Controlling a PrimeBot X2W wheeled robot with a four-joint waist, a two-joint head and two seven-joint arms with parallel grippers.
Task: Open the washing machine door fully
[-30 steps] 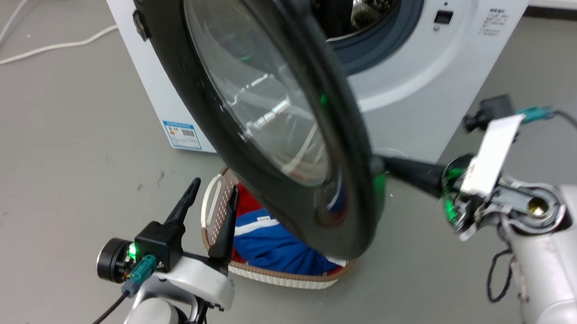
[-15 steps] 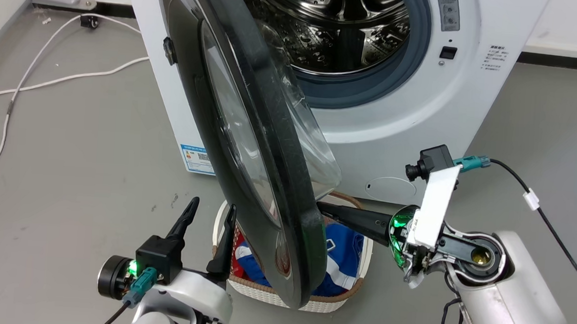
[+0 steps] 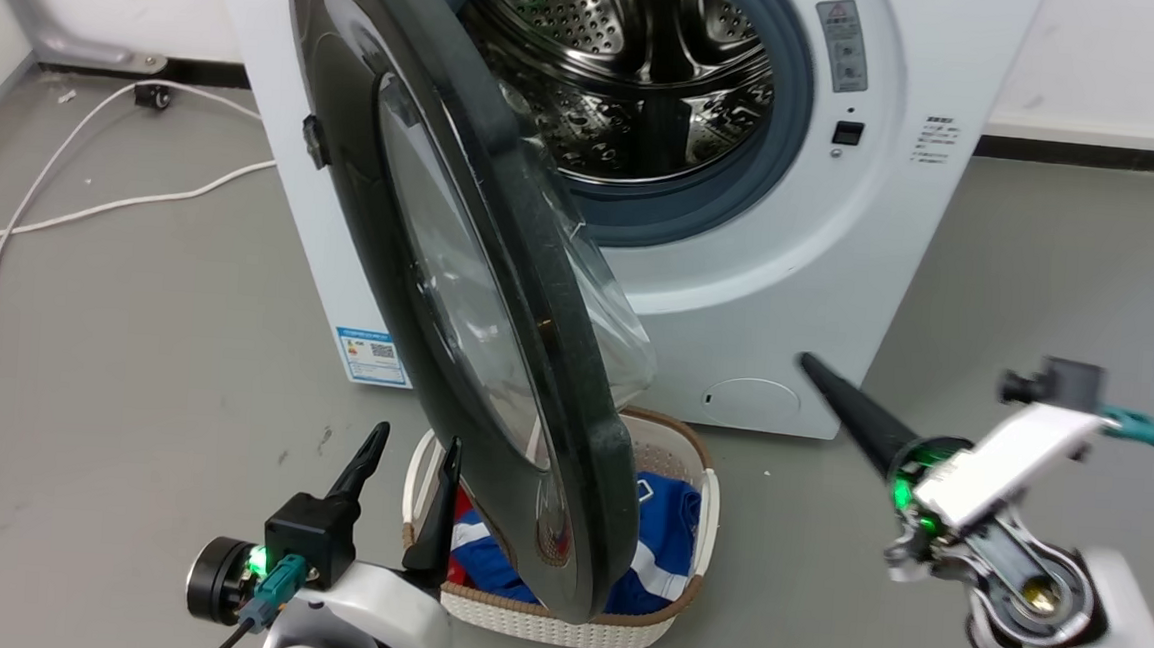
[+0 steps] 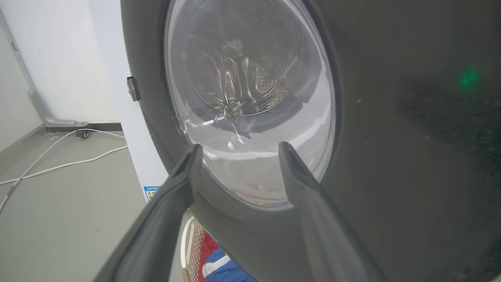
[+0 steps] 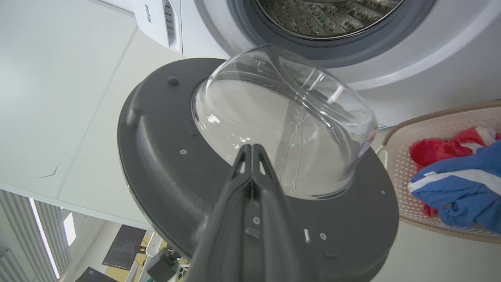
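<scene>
The right end effector (image 3: 811,364) has left the one door (image 3: 477,318).

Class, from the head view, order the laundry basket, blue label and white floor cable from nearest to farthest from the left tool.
From the left tool:
1. Laundry basket, just to its right.
2. Blue label, ahead, low on the washing machine.
3. White cable, far to its left.
</scene>
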